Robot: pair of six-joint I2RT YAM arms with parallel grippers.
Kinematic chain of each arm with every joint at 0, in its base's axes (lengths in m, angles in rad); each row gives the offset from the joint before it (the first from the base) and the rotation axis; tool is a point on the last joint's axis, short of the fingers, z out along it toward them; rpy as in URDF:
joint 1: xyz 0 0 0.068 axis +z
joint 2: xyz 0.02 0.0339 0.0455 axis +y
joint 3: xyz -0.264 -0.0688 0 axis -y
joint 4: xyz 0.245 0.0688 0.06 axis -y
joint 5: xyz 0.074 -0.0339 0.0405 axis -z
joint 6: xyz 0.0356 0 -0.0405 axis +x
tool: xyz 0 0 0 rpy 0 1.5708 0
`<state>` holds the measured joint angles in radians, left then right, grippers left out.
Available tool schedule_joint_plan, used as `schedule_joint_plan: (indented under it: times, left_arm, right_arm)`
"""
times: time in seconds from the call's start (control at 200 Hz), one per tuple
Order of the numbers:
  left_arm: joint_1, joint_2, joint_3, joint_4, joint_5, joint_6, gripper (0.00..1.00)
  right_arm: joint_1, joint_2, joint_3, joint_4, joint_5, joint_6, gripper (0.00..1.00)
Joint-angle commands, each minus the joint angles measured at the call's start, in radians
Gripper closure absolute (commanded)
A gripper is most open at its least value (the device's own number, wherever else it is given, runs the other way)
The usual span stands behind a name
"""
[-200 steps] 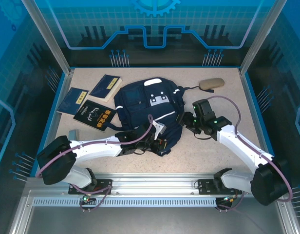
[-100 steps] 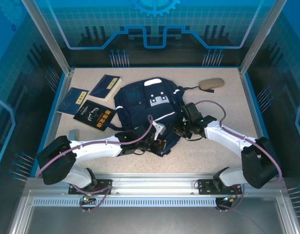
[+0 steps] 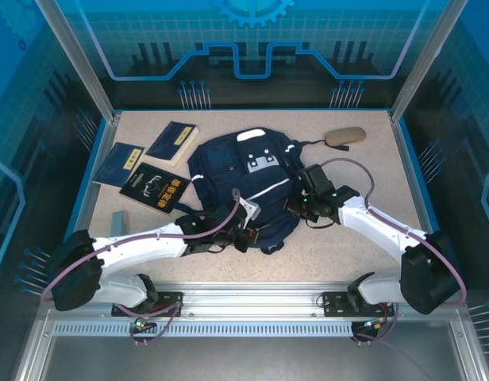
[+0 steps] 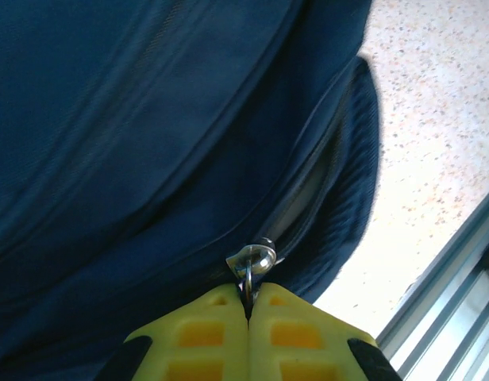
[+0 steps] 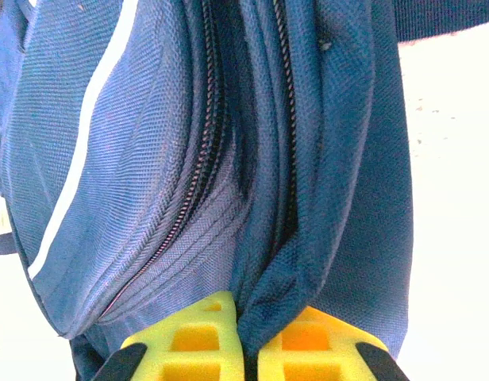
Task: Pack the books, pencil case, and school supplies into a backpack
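As three books (image 3: 154, 189) lie aside, left tool (image 4: 247, 298) clamps zipper pull (image 4: 252, 260), right tool (image 5: 246, 317) backpack (image 5: 133, 159).

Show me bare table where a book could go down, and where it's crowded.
Free: right side of the table, between pencil case, right arm and table edge; also the near strip in front of the backpack. Crowded: left, around the three books.

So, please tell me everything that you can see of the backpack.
The backpack is navy woven fabric with a thin white stripe, white patches and dark zippers. It lies in the middle of the table, top toward the far side. The left gripper is shut on its metal zipper pull at the near edge; the right gripper pinches a fabric fold beside a zipper.
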<state>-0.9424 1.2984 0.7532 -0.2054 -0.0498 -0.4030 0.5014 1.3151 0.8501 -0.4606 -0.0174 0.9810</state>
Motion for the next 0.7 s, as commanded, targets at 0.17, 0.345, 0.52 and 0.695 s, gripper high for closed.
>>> schedule_joint_plan:
  times: [0.17,0.345,0.52,0.695]
  left_arm:
    - [0.152,-0.190,-0.106,-0.176,-0.073,0.094,1.00]
    - [0.255,-0.170,-0.128,-0.117,-0.086,0.017,1.00]
    - [0.257,-0.161,-0.094,-0.061,0.022,0.040,1.00]
    - [0.255,-0.209,-0.086,0.013,0.168,0.047,1.00]
  right_arm:
    - [-0.103,-0.051,0.023,-0.076,0.112,-0.105,0.99]
    - [-0.127,-0.055,0.023,-0.069,0.086,-0.111,0.99]
    - [-0.132,-0.080,0.024,-0.033,-0.022,-0.139,0.85]
    - [-0.089,-0.196,0.012,0.001,-0.081,-0.117,0.48]
